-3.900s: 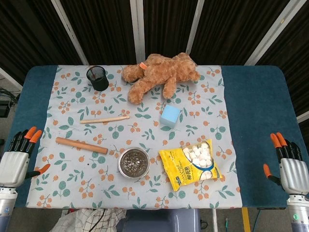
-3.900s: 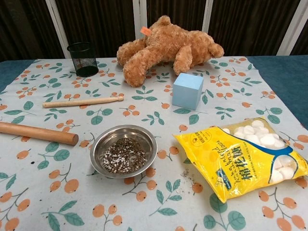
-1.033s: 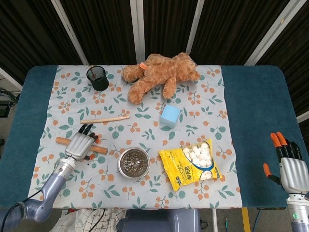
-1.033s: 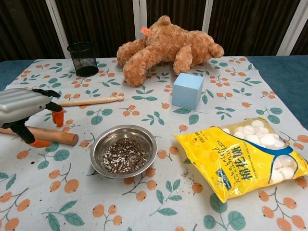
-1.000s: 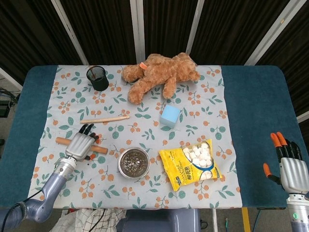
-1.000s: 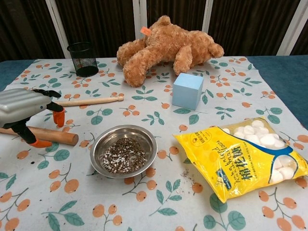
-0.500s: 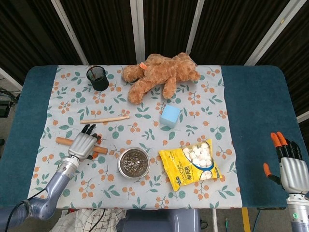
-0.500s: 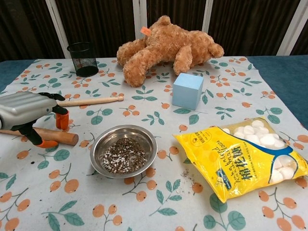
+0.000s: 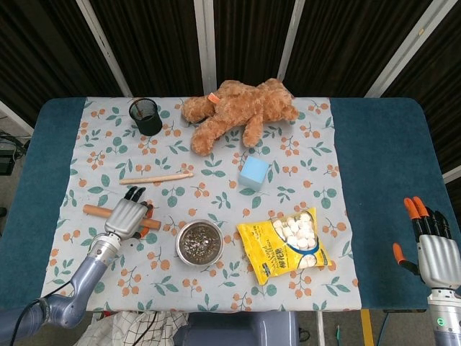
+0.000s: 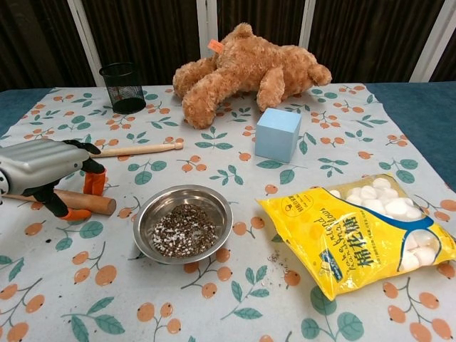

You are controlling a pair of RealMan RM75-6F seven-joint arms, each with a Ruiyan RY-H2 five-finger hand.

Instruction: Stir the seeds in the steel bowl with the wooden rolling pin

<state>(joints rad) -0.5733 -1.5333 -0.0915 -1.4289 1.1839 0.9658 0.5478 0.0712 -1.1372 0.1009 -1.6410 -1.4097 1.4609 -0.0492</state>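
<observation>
**benchbot_42:** Quick layout, biggest stuff first. Floral tablecloth point(image 9: 302, 137), teddy bear point(image 9: 238, 108) lying at the far middle, yellow marshmallow bag point(image 10: 356, 231) near right, light-blue cube point(image 10: 276, 133) just beyond it. Then the steel bowl point(image 10: 182, 224) of seeds near the middle, a black mesh pen cup point(image 9: 145, 115) far left, and two sticks on the left: a thin pale dowel point(image 9: 156, 178) and the thicker brown rolling pin point(image 9: 94, 210) nearer to us.

**pinroller:** So where's the pin relative to the hands?

**benchbot_42:** Right under the left hand point(image 9: 124, 218). The pin's long axis runs left-right, tipped slightly, its right end stopping just left of the bowl. From the chest camera the fingertips point(image 10: 94, 182) come down on the far side of it and the thumb on the near side, so the hand straddles the pin across its axis. Fingers look closed on it, and the pin lies flat on the cloth.

**pinroller:** And the other one?

**benchbot_42:** Right hand point(image 9: 431, 252) is parked off the near-right table edge, fingers spread, holding nothing, well apart from everything. I'd say the left has already closed across the pin.
</observation>
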